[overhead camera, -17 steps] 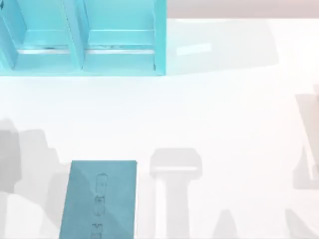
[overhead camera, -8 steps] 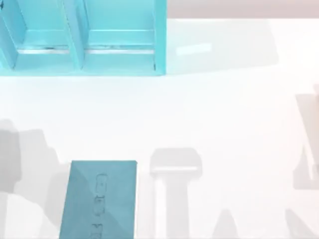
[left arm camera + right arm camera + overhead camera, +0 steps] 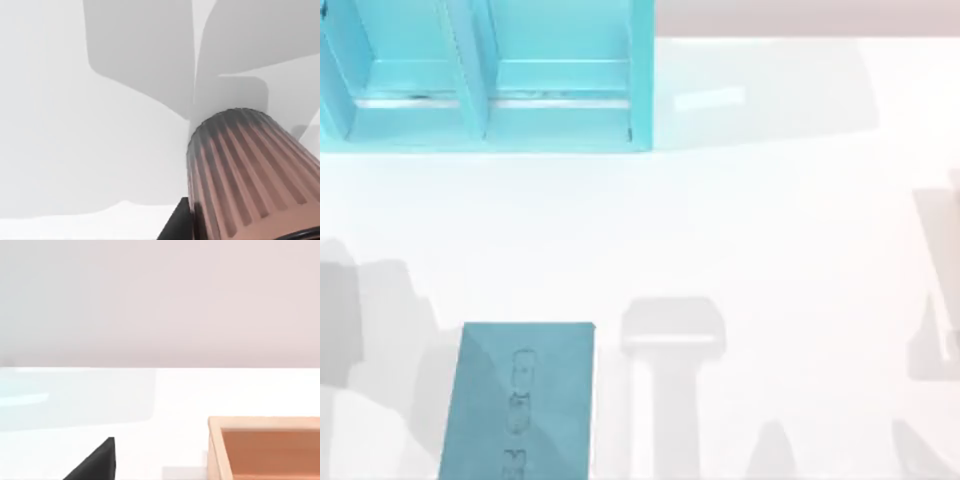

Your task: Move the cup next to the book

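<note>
The cup (image 3: pixel 245 175), pinkish-tan with a ribbed wall, hangs close to the left wrist camera above the white table, tilted, with shadows below it. A dark finger (image 3: pixel 176 226) of my left gripper presses against its wall, so the gripper is shut on the cup. The book (image 3: pixel 520 400) lies flat at the table's front left in the top view, teal-blue with faint markings down its cover. A dark part of my right gripper (image 3: pixel 95 462) pokes into the right wrist view, low over the table.
A large light-blue shelf unit (image 3: pixel 490 75) with compartments stands at the back left. A light wooden open box (image 3: pixel 265 447) sits on the table beyond my right gripper. Grey arm shadows fall across the white table (image 3: pixel 770 250) by the book and at the right edge.
</note>
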You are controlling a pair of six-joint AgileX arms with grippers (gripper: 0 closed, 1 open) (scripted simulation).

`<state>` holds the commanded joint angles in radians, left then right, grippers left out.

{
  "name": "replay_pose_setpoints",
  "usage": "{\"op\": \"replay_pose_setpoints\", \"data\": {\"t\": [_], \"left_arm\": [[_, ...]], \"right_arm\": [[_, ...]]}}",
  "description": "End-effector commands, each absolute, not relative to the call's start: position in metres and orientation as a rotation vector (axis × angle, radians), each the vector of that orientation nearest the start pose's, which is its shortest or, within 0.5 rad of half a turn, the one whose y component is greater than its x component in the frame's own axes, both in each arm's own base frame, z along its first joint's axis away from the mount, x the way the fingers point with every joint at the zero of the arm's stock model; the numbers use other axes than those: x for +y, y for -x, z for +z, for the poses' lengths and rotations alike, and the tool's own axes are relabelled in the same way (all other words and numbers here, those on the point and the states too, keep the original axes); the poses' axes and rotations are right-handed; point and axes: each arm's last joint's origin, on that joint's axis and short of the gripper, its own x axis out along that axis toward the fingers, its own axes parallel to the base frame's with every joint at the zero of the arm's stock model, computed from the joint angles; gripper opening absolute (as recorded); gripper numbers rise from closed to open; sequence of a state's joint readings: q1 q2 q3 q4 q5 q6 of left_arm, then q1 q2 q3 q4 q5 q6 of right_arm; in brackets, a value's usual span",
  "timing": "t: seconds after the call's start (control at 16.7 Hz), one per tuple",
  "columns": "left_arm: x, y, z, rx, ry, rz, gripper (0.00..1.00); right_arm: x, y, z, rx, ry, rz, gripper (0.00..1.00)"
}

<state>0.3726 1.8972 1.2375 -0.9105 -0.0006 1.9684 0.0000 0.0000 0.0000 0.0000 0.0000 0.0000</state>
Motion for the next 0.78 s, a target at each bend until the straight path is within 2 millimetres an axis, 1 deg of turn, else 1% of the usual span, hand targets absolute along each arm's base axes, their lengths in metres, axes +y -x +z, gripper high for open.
{"op": "replay_pose_setpoints", "data": {"t": [0.18, 0.3, 0.54, 0.66, 0.78], "left_arm": [[0.126, -0.317, 0.150, 1.198, -1.230, -1.223, 0.00], [0.127, -0.319, 0.160, 1.193, -1.237, -1.218, 0.00], [0.126, -0.317, 0.185, 1.205, -1.217, -1.245, 0.00], [0.126, -0.317, 0.197, 1.199, -1.227, -1.227, 0.00], [0.126, -0.317, 0.198, 1.198, -1.229, -1.224, 0.00]], "right_arm": [[-0.001, -0.106, 0.160, 0.000, 0.000, 0.000, 1.00], [-0.001, -0.106, 0.160, 0.000, 0.000, 0.000, 1.00], [-0.001, -0.106, 0.160, 0.000, 0.000, 0.000, 1.00], [-0.001, -0.106, 0.160, 0.000, 0.000, 0.000, 1.00], [-0.001, -0.106, 0.160, 0.000, 0.000, 0.000, 1.00]]}}
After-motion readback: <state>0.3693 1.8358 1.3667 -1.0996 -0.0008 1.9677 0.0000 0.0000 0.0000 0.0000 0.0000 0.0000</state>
